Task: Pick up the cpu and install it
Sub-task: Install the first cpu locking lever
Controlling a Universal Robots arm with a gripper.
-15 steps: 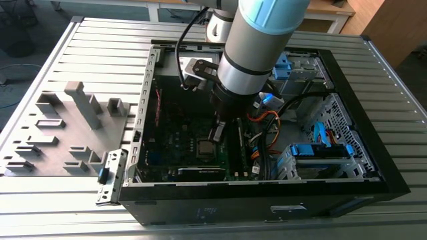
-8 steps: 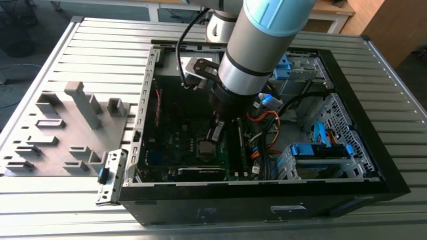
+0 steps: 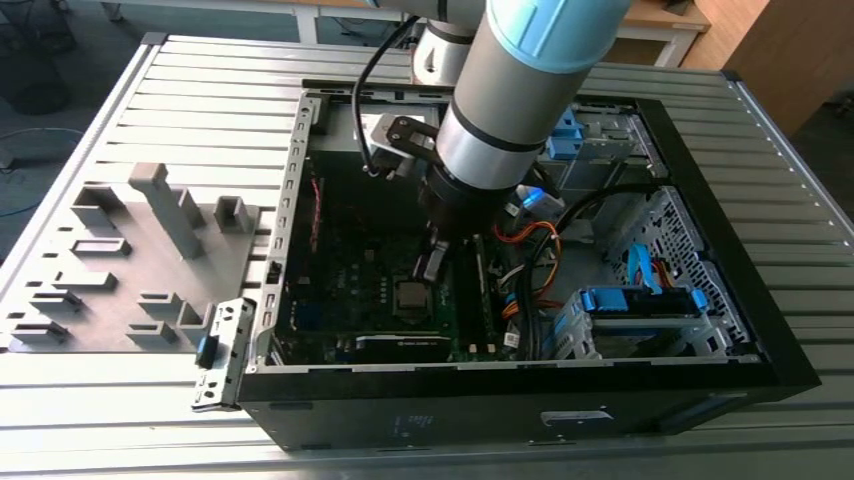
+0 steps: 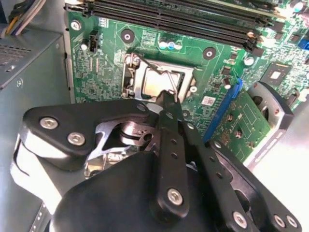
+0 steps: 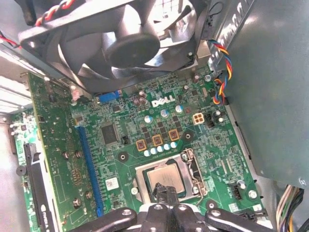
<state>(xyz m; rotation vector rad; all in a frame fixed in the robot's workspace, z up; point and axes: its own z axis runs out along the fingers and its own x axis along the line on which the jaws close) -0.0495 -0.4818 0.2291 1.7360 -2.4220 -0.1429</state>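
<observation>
The cpu (image 5: 163, 176) is a silver-grey square lying flat in its socket on the green motherboard (image 5: 159, 121) inside the open computer case (image 3: 747, 330). It also appears in the second wrist view, cpu (image 4: 157, 81), and in the exterior view, cpu (image 3: 412, 295). My gripper (image 4: 167, 98) reaches down into the case. Its black fingers are closed together, with their tips right over the cpu's near edge. Whether the tips touch the chip I cannot tell. In the exterior view the gripper (image 3: 433, 268) hangs just above the socket.
A black fan (image 5: 130, 43) stands beside the socket. Memory slots (image 4: 183, 14) run along one side and a graphics card (image 4: 241, 121) in a blue slot along another. Orange and black cables (image 3: 534, 262) and blue drive bays (image 3: 638, 302) fill the case's right side. A grey fixture block (image 3: 134, 260) lies outside on the exterior view's left.
</observation>
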